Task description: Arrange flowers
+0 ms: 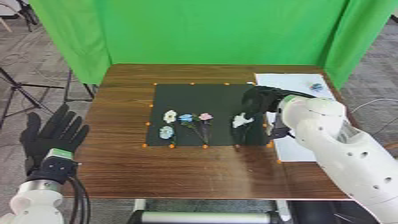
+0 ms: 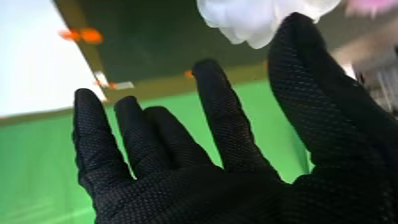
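A brown wooden table [image 1: 120, 165] is bearing a flat black mat [image 1: 195, 92], its white-petalled flower [image 1: 241, 120] lying near the black-gloved right hand [image 1: 261, 99].
The right hand is posing wide, fingers straight, thumb apart; the flower is lying by the thumb's tip, touching or not I cannot tell. Left of the table, the black-gloved left hand [image 1: 51, 134] is hanging wide.
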Tool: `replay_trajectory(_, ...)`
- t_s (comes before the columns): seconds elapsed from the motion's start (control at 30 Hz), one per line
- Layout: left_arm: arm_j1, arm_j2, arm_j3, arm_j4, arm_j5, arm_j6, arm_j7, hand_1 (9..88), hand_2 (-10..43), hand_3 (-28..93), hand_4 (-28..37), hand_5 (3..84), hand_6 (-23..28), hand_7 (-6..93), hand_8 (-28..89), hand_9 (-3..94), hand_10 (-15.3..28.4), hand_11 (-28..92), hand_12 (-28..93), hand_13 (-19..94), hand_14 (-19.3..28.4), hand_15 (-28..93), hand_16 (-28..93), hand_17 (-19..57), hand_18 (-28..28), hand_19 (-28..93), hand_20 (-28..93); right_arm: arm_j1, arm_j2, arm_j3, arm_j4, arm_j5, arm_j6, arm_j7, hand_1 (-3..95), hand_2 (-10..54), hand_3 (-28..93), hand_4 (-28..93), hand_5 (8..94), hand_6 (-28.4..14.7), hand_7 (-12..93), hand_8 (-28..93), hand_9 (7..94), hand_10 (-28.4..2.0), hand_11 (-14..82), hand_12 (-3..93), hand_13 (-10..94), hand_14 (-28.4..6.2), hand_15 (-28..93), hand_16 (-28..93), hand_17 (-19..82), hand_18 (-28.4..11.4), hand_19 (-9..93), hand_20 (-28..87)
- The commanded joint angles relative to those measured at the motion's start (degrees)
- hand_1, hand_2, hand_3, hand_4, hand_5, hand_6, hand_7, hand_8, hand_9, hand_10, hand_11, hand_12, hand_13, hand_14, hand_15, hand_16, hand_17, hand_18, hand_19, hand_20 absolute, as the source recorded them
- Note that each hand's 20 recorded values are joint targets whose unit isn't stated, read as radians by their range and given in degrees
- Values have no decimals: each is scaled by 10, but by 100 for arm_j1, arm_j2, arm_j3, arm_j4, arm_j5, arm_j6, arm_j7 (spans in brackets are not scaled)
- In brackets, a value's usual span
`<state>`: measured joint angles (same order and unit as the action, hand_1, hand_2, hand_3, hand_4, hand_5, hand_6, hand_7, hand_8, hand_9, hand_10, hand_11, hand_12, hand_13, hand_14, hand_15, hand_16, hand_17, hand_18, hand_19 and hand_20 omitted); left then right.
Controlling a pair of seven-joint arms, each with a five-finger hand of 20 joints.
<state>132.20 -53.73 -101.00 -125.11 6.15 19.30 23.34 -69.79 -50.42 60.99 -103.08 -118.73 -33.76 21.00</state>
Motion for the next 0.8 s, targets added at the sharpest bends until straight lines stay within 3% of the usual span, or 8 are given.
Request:
replay_trajectory(0.03,65,-23,-17,-18,-27,-38,-17,270,97,679,-283,343,60,188,-113,226,127,231,78,89,115,294,-101,-50,110,261,82,-99,159,-468,94,-285,1934,308,509,-95,651,-283,489,-37,522,-201,337,-220,88,138,218,-197,303,62,120,-222,482,193)
replay_trajectory(0.1,44,-21,-19,-6,-17,-34,-51,272,96,679,-283,344,61,188,-113,228,128,230,78,90,115,294,-101,-50,110,262,82,-74,161,-515,141,-231,2138,315,596,-95,504,-283,537,-28,605,-160,392,-205,113,140,249,-187,314,54,140,-209,497,193)
replay_trajectory(0.13,58,-22,-28,-14,-16,-25,-53,272,96,679,-283,344,61,187,-113,228,128,230,79,90,115,294,-100,-50,110,262,82,-146,186,-454,52,-262,2176,330,785,-95,77,-140,558,-13,610,-12,417,-196,122,140,267,-179,313,56,145,-206,501,195)
replay_trajectory(0.17,49,-23,-27,-11,-9,-23,-60,273,96,678,-283,344,61,188,-112,229,128,230,79,91,115,295,-100,-50,110,262,82,-150,193,-447,63,-271,2194,278,891,-95,-159,-45,577,2,626,64,437,-186,129,140,279,-174,312,58,150,-204,503,196)
replay_trajectory(0.2,48,-27,-29,-11,-7,-22,-65,274,96,677,-283,344,61,189,-112,229,128,231,80,92,115,295,-100,-50,110,263,82,-159,202,-445,73,-252,2218,211,927,-95,-240,3,587,9,639,87,449,-181,132,139,289,-171,313,58,153,-203,505,194)
replay_trajectory(0.4,111,-30,-47,-31,-20,-10,-61,275,95,677,-283,345,62,191,-114,231,128,230,81,94,116,296,-99,-51,111,266,82,-281,217,-330,-35,-258,2046,68,890,-88,-283,309,715,14,530,118,537,-154,138,126,338,-155,310,53,165,-195,500,180)
replay_trajectory(0.63,92,-30,-38,-15,-41,-7,-51,270,103,676,-283,346,63,190,-114,233,129,230,80,97,115,298,-98,-51,112,270,81,-344,262,-192,-170,-120,1950,25,885,-31,-283,430,757,0,373,73,553,-148,133,122,352,-153,303,59,157,-195,482,176)
replay_trajectory(0.8,79,-28,-17,-15,-63,21,-29,267,110,675,-283,348,63,190,-114,235,129,231,80,99,117,302,-98,-52,112,272,81,-378,268,-107,-264,64,1888,-66,872,14,-283,552,750,-26,291,40,549,-165,127,122,344,-160,303,59,145,-198,470,174)
